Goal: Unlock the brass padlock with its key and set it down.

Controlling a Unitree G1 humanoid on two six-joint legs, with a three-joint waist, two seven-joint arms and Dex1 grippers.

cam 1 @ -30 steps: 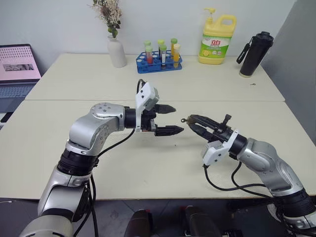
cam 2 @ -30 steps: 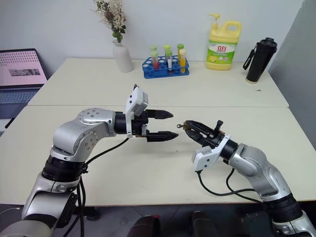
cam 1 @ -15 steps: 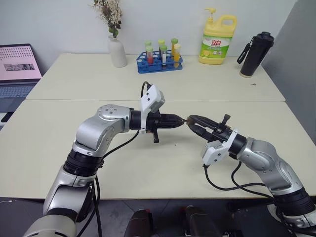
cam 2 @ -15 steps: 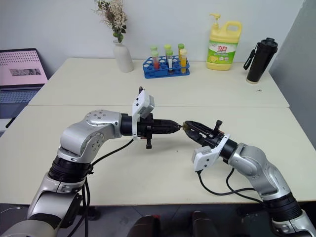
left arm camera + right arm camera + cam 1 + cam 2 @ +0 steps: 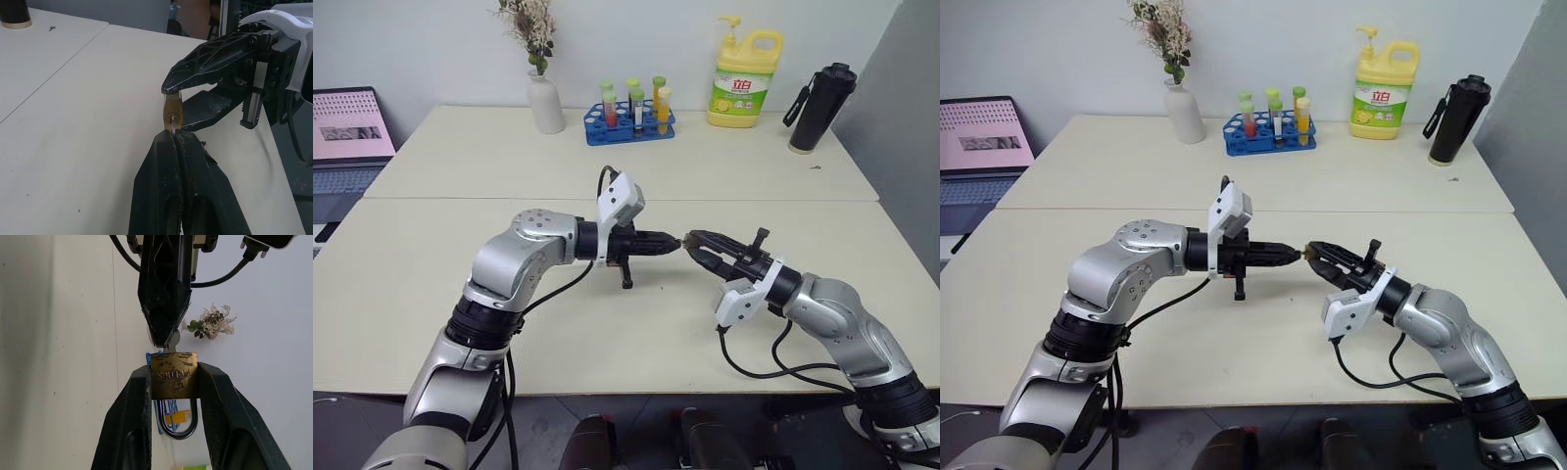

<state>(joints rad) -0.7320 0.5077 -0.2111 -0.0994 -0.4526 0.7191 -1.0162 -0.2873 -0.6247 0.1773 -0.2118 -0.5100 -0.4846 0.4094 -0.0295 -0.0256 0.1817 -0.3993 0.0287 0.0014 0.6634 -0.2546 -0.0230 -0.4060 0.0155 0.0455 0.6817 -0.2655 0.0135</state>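
Padlock and key, mid-unlock: key seated, turn and set-down not yet done.

Left gripper point(image 5: 172, 134), fingers pressed together on the key point(image 5: 172, 130) at the keyhole; right gripper point(image 5: 173, 382) pinching the brass padlock point(image 5: 173, 374) between its fingertips, shackle closed (hanging back between the fingers), above the table point(image 5: 607, 323).

I see a blue tube rack point(image 5: 630, 124) at the back of the pale table point(image 5: 460, 284). Left of the rack stands a white vase point(image 5: 545, 102); right of it a yellow jug point(image 5: 743, 80), then a black bottle point(image 5: 820, 106). A laptop point(image 5: 347, 137) sits far left of the rack.
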